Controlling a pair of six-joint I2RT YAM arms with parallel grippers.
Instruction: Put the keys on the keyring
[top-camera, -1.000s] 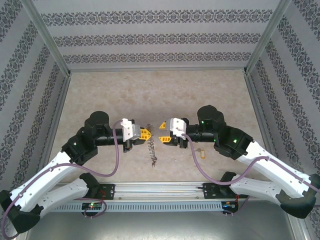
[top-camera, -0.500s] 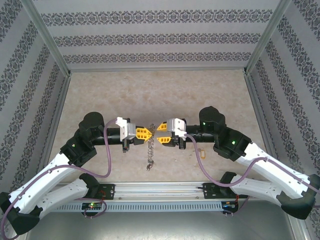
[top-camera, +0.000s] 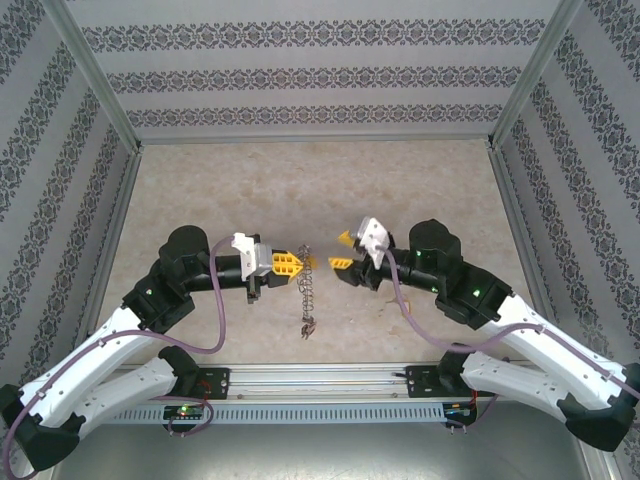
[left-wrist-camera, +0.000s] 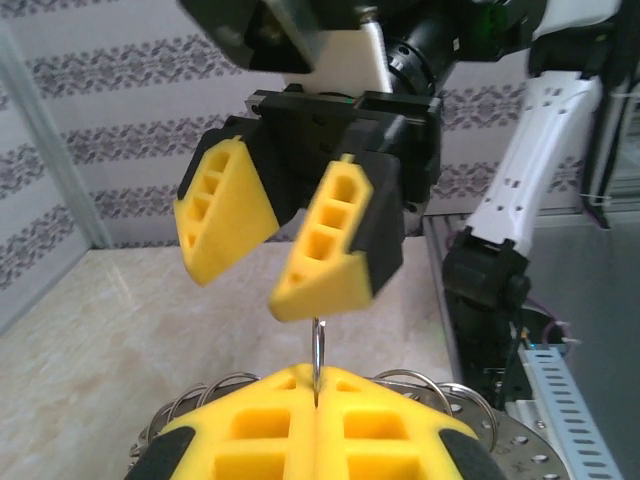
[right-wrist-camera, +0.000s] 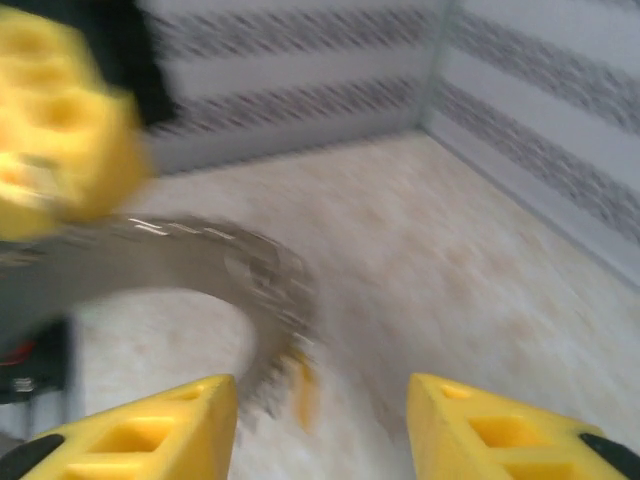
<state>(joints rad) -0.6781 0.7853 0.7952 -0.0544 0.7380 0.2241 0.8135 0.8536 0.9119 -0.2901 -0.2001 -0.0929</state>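
**R gripper backed off; keyring stays w/ L gripper**
R gripper (top-camera: 345, 252) has pulled away and tilted up, jaws parted, empty. L gripper (top-camera: 292, 264) stays clenched on keyring (top-camera: 306, 296), which dangles above matte beige table (top-camera: 250, 190). It is a broad flat grey ring fringed w/ small metal bits. Threading approx. interrupted; keys too small to tell.

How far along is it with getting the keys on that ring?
Done: the left pincer is clamped shut on the keyring, holding it up. In hand: the right pincer hangs open and empty beside it. Left: threading keys; whether any hang there already is too blurred to tell.
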